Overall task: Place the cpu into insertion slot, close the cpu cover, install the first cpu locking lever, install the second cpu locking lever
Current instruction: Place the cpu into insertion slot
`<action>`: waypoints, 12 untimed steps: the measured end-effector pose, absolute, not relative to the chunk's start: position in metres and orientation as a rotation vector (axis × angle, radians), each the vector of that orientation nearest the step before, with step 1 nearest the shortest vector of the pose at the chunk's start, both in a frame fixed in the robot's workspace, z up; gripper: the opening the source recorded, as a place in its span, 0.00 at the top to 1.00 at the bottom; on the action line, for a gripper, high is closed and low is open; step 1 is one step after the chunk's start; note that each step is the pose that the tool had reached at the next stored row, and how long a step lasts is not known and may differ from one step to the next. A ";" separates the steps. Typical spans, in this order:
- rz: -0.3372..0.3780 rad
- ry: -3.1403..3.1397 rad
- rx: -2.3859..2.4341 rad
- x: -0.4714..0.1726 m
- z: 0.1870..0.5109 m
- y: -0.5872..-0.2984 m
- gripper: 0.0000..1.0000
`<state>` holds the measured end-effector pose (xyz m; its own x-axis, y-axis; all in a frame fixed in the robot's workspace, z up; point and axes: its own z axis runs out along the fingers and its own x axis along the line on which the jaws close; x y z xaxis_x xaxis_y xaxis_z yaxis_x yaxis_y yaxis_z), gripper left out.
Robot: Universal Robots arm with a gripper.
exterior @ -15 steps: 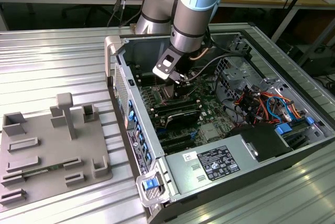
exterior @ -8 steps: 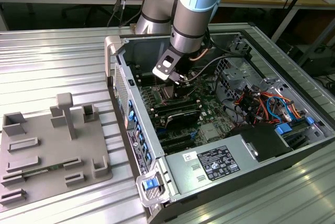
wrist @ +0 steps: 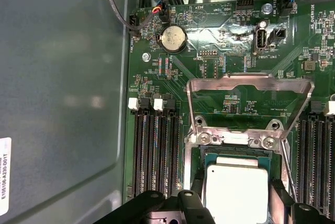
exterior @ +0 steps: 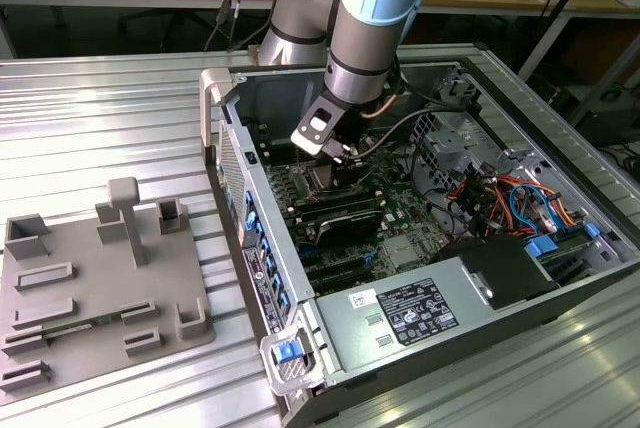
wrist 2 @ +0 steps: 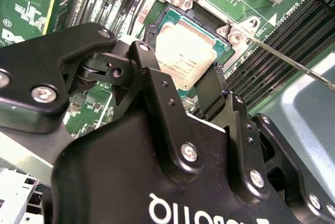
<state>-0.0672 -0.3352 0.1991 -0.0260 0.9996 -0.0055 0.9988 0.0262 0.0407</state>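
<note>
Over the insertion slot: the cpu, light, rigid, likely fragile underneath. The gripper pinches its opposite edges, the proper hold. The cpu cover stands raised.

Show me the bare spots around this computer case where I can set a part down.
Bare ribbed table lies beyond the grey fixture tray, to the exterior view's left of the computer case; another bare strip borders the case at that view's lower right. Inside is crowded: the claw hangs over the cpu, with memory slots and cables close by.
</note>
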 end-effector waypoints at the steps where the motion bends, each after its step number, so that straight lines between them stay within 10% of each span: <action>1: 0.039 2.227 2.170 -0.067 0.199 -0.335 0.45; 12: 0.039 2.222 2.175 -0.067 0.199 -0.335 0.45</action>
